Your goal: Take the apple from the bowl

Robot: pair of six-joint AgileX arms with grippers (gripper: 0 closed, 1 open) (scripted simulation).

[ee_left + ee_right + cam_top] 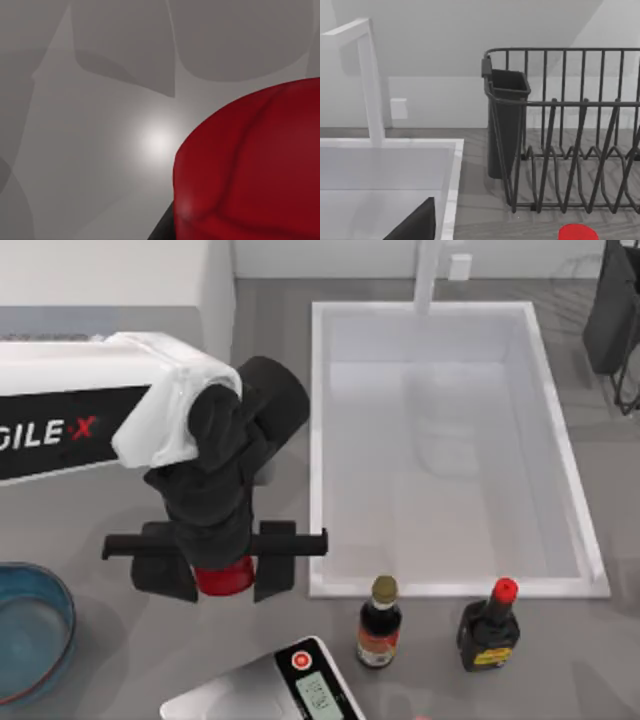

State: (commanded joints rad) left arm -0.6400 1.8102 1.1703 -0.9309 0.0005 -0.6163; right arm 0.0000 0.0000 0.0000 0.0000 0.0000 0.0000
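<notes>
- Apple point(224, 578): clamped between the two dark fingers of the left tool point(225, 575), outside the bowl point(40, 635) and to its right, over bare bench point(120, 660)
- Left wrist view: apple point(255, 165) close up, grey bench surface behind it
- Bowl: at the bench's left edge, well apart from the apple
- Scale point(270, 685): right of the bowl, just below the apple
- Two sauce bottles point(380, 622) point(490, 625): further right of the bowl, beside the sink point(450, 440)
- Right tool: state cannot be determined

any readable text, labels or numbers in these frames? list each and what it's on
"GILE X", white letters with a red X, cut off at the frame edge: on the left arm in the top view.
Scale display: digits too small to read.
Labels on the brown-capped bottle and red-capped bottle: too blurred to read.
Nothing else legible.
</notes>
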